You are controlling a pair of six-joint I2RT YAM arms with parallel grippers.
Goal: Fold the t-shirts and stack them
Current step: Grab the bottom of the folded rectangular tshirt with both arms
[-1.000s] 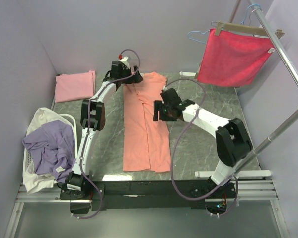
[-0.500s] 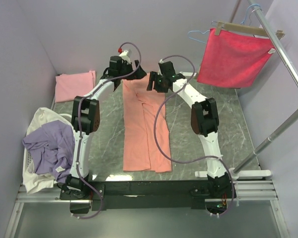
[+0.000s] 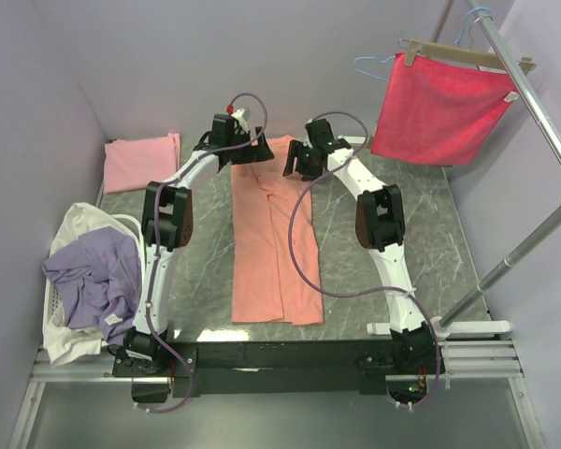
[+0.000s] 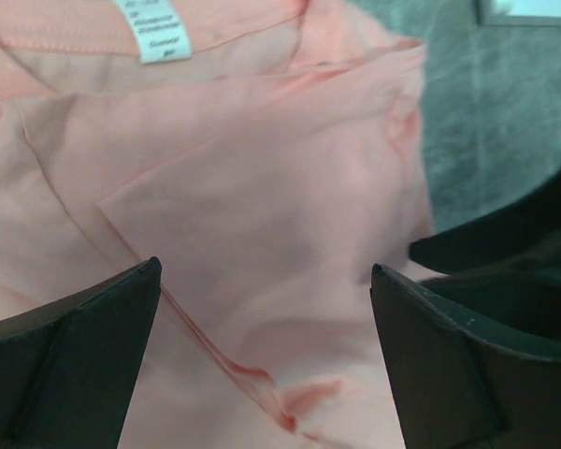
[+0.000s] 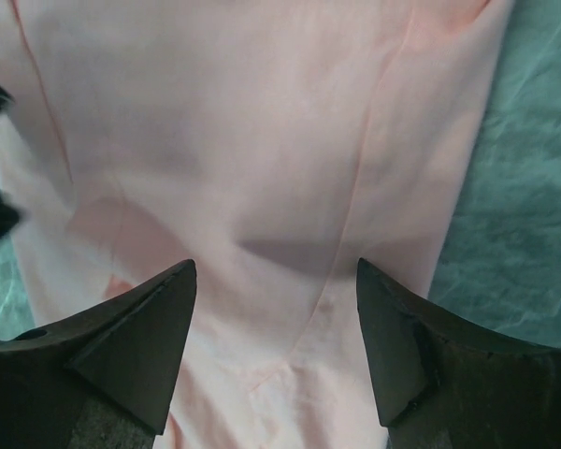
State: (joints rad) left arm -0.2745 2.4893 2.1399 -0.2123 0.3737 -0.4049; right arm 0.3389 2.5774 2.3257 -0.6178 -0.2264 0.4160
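At the far left a white basket point(image 3: 49, 323) holds a crumpled lavender t-shirt point(image 3: 93, 276) on top of a cream t-shirt point(image 3: 82, 221). Behind it, at the table's far left corner, a light pink t-shirt point(image 3: 140, 161) lies folded flat.

The left gripper point(image 3: 248, 150) reaches to the far end of the grey marbled table point(image 3: 206, 281) and hangs over the collar end of the salmon-orange t-shirt point(image 3: 276, 253). In the left wrist view its fingers point(image 4: 65, 365) stand wide apart with nothing between them but cloth below – the white neck label point(image 4: 152, 28) shows at the top edge, and a folded-over flap of the shirt lies under the jaws.

The salmon-orange t-shirt lies lengthwise down the middle of the table, folded into a long narrow strip, hem toward the arm bases.

Just right of the shirt's far end, the right gripper point(image 3: 294, 161) hangs over the same cloth. Its fingers point(image 5: 131, 346) are spread too – nothing is gripped. Whether either gripper touches the fabric cannot be told.

At the far right a crimson cloth point(image 3: 439, 108) hangs from a hanger on a metal rail point(image 3: 533, 103).
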